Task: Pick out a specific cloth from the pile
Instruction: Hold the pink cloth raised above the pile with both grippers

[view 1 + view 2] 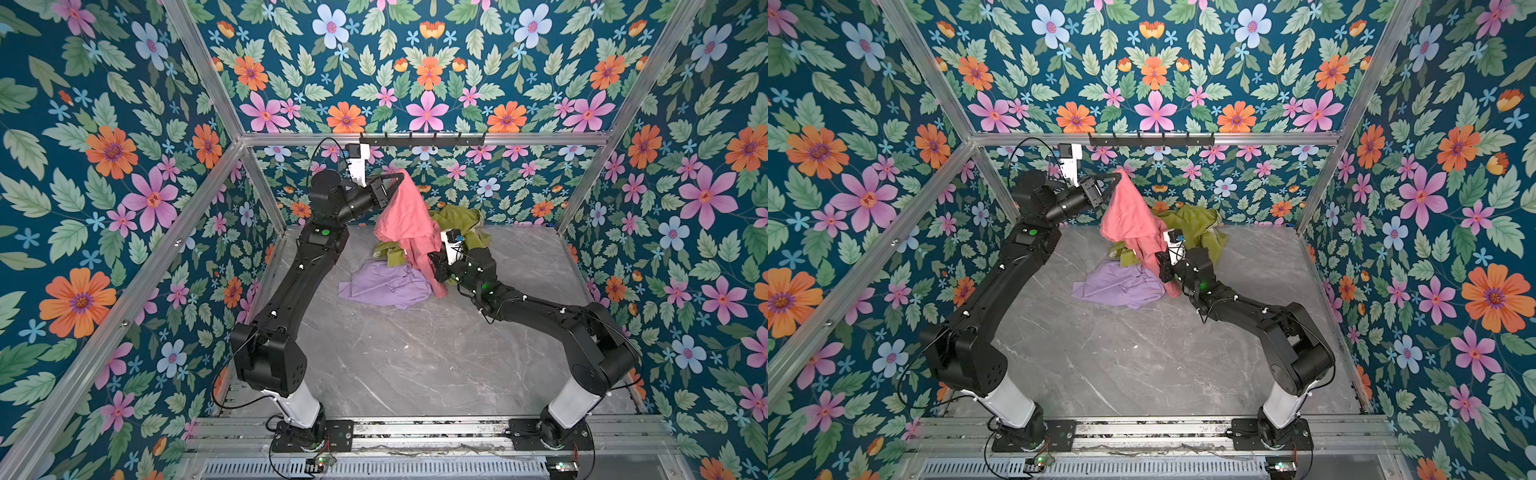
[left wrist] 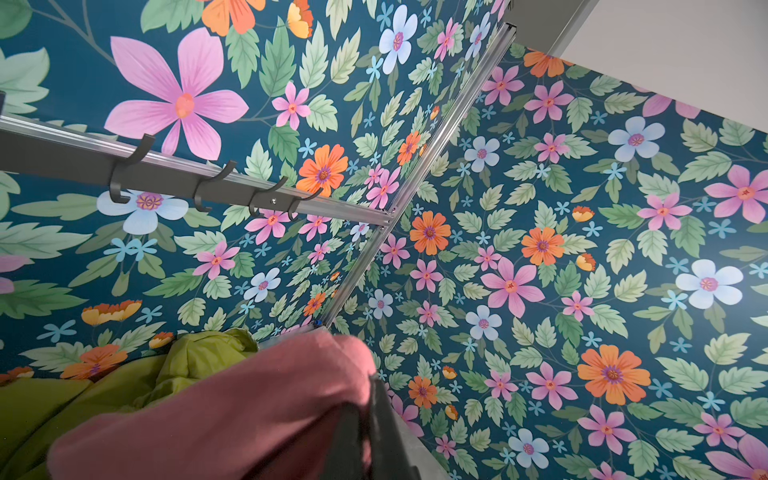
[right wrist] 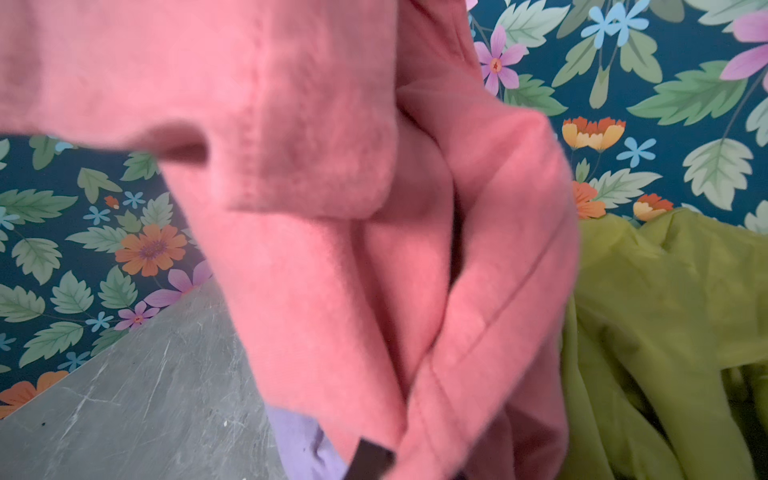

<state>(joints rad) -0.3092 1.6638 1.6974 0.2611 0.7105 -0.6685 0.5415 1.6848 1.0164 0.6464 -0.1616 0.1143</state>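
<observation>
Your salmon-pink cloth (image 3: pixel 332 249) fills the right wrist view. The right gripper (image 1: pixel 436 269) has its fingers pressed together on a low fold beside the pile (image 1: pixel 395 255), and the left gripper (image 1: pixel 397 179) pinches the top high above the pile, so the cloth hangs stretched between them. Its tail rests on the lilac cloth (image 1: pixel 386 284), and the olive-green cloth (image 1: pixel 457 218) crowds behind the pile and may snag.

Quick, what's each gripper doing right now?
Left gripper: closed, holding the cloth up by its top.
Right gripper: closed on the cloth's lower part.
</observation>
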